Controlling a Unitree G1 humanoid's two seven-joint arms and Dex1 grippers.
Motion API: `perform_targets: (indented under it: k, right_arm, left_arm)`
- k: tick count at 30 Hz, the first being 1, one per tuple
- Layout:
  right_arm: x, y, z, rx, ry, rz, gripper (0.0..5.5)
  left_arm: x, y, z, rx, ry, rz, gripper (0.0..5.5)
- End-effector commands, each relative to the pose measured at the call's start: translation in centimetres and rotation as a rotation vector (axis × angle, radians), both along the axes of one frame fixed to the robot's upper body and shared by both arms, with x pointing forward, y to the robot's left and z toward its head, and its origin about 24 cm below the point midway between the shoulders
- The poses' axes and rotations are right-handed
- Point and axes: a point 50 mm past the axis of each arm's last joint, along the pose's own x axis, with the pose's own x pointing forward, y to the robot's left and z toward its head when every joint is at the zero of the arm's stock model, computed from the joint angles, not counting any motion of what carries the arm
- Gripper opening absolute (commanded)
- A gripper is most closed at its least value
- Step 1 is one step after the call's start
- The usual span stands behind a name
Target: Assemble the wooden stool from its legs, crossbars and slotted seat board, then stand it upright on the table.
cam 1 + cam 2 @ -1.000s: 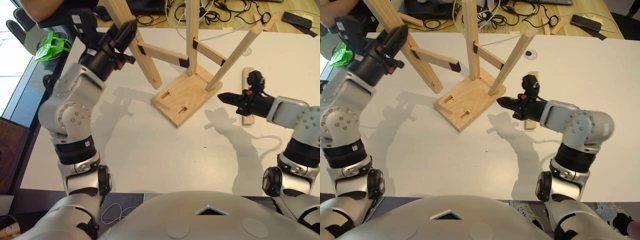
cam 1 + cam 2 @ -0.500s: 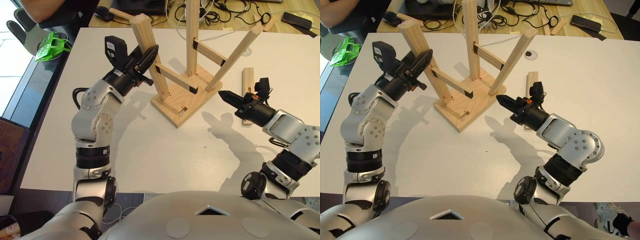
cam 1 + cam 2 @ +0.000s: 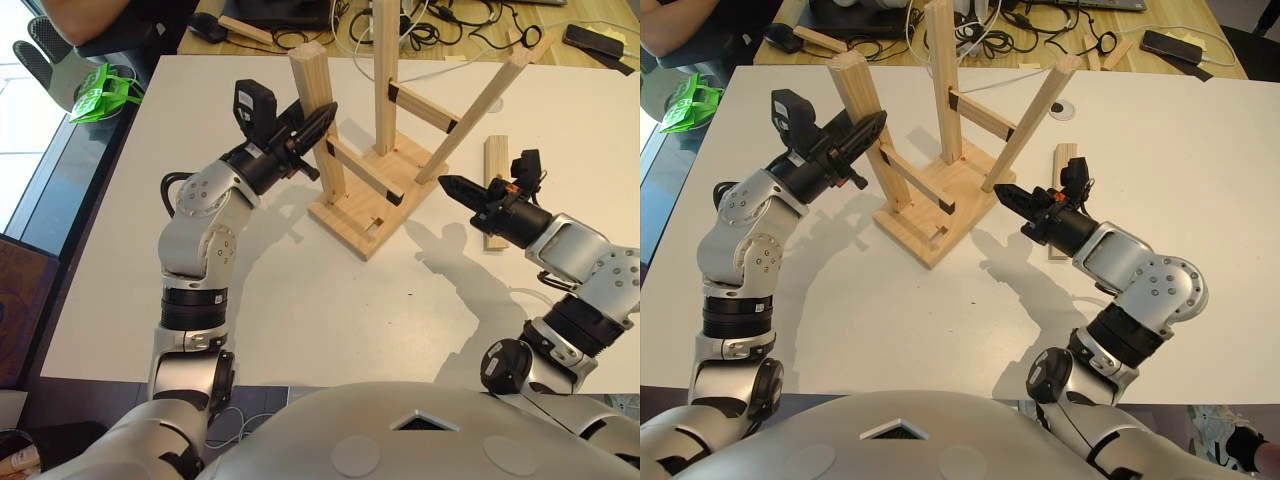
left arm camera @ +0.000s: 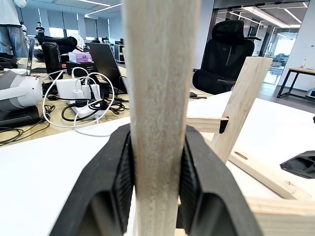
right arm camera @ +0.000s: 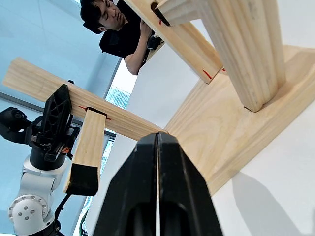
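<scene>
The slotted seat board (image 3: 357,225) lies flat on the white table with two legs standing up from it: one upright (image 3: 383,70) and one leaning right (image 3: 480,105). My left gripper (image 3: 318,122) is shut on a third leg (image 3: 316,100), held nearly upright over the board's left corner. A crossbar (image 3: 365,178) runs from that leg towards the board. In the left wrist view the black fingers (image 4: 123,182) clamp that leg (image 4: 160,73). My right gripper (image 3: 447,184) hovers shut and empty just right of the board, pointing at it (image 5: 236,142).
A loose wooden bar (image 3: 494,170) lies on the table beside my right forearm. Cables and devices (image 3: 310,30) crowd the desk beyond the far edge. A green bag (image 3: 100,90) sits off the table's left side. The near half of the table is bare.
My left arm has swung the leg and its crossbar down and to the right, to the board's left corner, standing it more upright. The board has shifted slightly. My right gripper has stayed in nearly the same place.
</scene>
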Motion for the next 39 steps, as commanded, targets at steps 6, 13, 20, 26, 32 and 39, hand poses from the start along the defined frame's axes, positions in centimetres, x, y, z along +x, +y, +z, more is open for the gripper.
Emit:
perform_targets:
  k: [6, 13, 20, 26, 32, 39]
  right_arm:
    - [0.4, -0.3, 0.2, -0.020, -0.009, -0.029, 0.00]
    - [0.7, -0.6, 0.2, -0.037, -0.012, -0.044, 0.00]
    - [0.9, -0.5, 0.2, -0.039, -0.014, -0.048, 0.00]
    - [0.8, -0.6, 0.1, -0.042, -0.016, -0.058, 0.00]
    - [0.9, -0.6, 0.1, -0.045, -0.018, -0.062, 0.00]
    - [0.9, -0.5, 0.0, -0.048, -0.020, -0.064, 0.00]
  left_arm:
    - [-2.3, 1.0, -1.6, -0.101, 0.027, 0.142, 1.03]
    - [-4.5, 0.2, -2.9, 0.062, -0.095, 0.210, 1.03]
    - [-4.1, 0.9, -3.8, -0.039, 0.008, 0.265, 1.03]
    - [-4.4, 1.1, -4.2, -0.119, 0.130, 0.285, 1.03]
    - [-5.2, -0.3, -4.4, 0.125, 0.023, 0.187, 1.03]
    - [-4.7, 0.5, -5.2, 0.024, 0.168, 0.232, 1.03]
